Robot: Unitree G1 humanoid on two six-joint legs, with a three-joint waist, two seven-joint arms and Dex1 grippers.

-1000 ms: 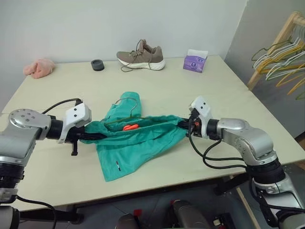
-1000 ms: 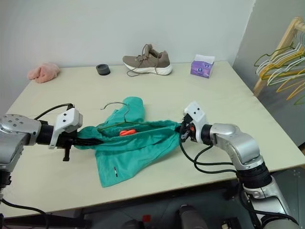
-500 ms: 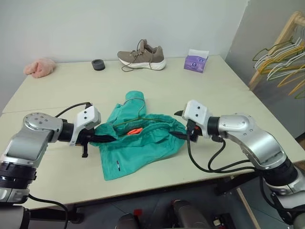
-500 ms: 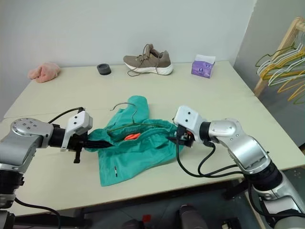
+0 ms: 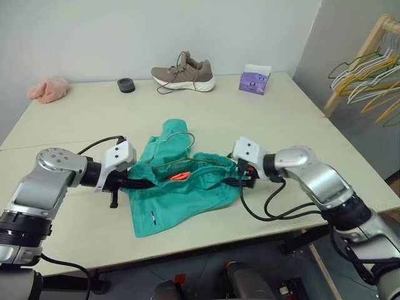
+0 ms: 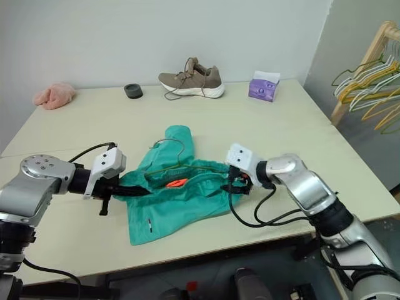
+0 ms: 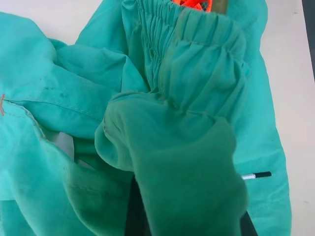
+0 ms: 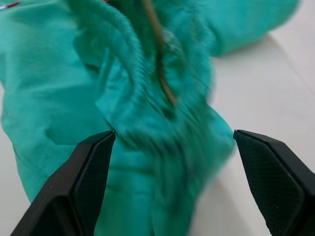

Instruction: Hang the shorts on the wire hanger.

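The teal-green shorts [image 5: 181, 190] lie bunched on the table [image 5: 81, 122], with an orange drawstring [image 5: 178, 175] showing at the waistband. The olive wire hanger [image 5: 179, 134] lies on them; its hook sticks out over the far leg and its wire [image 8: 160, 73] runs inside the gathered waistband. My left gripper [image 5: 134, 184] is shut on the left end of the waistband, and cloth [image 7: 187, 98] drapes over its fingers. At the right end of the waistband my right gripper [image 8: 173, 132] stands open, its fingers [image 8: 93, 167] spread on either side of the cloth and not pinching it.
At the far edge of the table stand a brown shoe [image 5: 184, 72], a purple tissue box [image 5: 254, 80], a small black round thing [image 5: 125, 85] and a pink fluffy cloth [image 5: 47, 89]. A wooden rack with bunched hangers [image 5: 365, 75] is off the table's right side.
My right gripper opened, let go of the right end of the waistband and rolled. The stretched waistband went slack and the shorts bunched. The left gripper kept its grip.
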